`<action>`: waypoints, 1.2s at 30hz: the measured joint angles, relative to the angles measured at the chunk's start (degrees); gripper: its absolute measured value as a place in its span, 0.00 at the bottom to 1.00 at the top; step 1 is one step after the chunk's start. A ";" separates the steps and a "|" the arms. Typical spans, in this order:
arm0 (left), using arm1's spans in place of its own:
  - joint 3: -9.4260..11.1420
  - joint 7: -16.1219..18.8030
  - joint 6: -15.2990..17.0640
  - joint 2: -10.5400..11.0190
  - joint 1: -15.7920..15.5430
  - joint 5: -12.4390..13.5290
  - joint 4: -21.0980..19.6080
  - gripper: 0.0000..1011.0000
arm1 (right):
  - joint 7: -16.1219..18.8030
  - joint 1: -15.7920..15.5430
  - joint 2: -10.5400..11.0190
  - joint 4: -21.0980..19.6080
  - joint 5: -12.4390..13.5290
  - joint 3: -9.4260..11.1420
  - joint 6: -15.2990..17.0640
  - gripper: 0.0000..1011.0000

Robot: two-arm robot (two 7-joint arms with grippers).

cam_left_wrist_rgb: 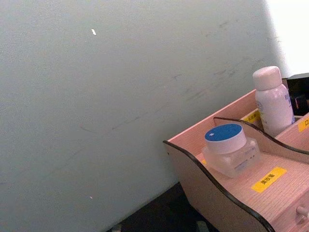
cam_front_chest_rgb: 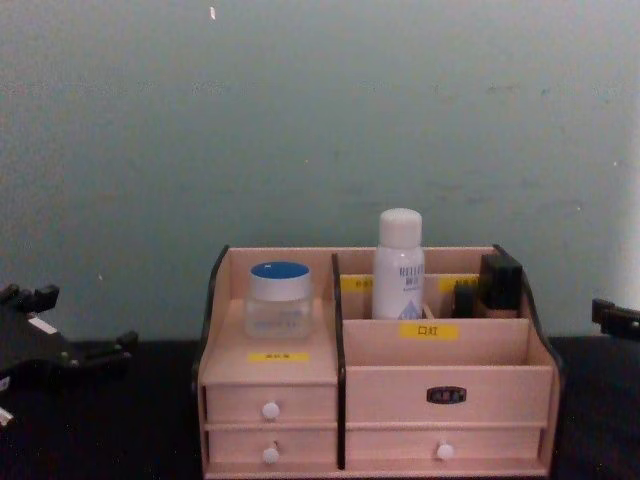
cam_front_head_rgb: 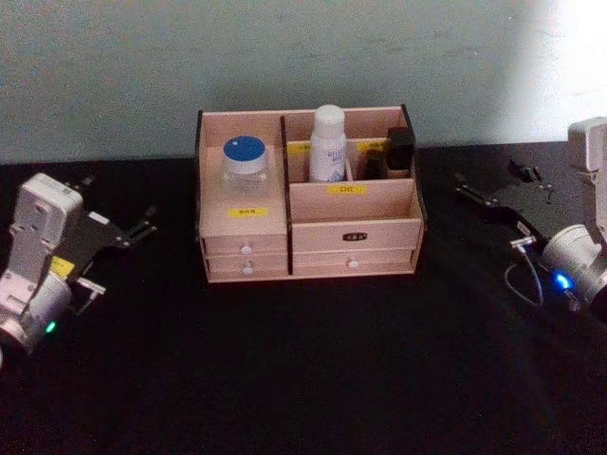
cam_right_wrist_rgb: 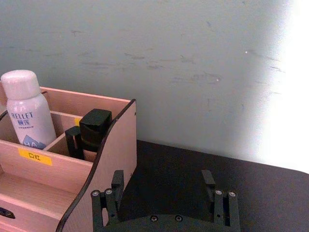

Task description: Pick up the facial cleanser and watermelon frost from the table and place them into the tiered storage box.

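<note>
Facial cleanser (cam_front_head_rgb: 328, 144) and watermelon frost (cam_front_head_rgb: 245, 168) are seen seated in the tiered storage box (cam_front_head_rgb: 351, 230), so left gripper (cam_front_head_rgb: 137, 230) and right gripper (cam_front_head_rgb: 472, 194) are parked spread, empty.

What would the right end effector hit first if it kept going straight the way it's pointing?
Probably nothing on the table: the right end effector points past the tiered storage box toward the wall, though depth is uncertain.

Head looks down, chest level; both face the tiered storage box (cam_front_head_rgb: 308, 227)
</note>
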 joint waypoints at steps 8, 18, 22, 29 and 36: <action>0.00 0.00 0.00 0.00 0.00 0.00 0.00 0.99 | 0.00 0.01 0.03 0.00 0.02 0.00 -0.08 0.99; 0.00 0.00 0.00 0.00 0.00 0.00 0.00 0.99 | -0.02 0.01 0.06 -0.03 0.13 -0.06 -0.20 0.99; 0.00 0.00 0.00 0.00 0.00 0.00 0.00 0.99 | -0.02 0.01 0.06 -0.04 0.14 -0.07 -0.23 0.99; 0.00 0.00 0.00 0.00 0.00 0.00 0.00 0.99 | -0.02 0.01 0.06 -0.08 0.18 -0.09 -0.28 0.99; 0.00 0.00 0.00 0.00 0.00 0.00 0.00 0.99 | -0.02 0.01 0.06 -0.09 0.21 -0.09 -0.30 0.99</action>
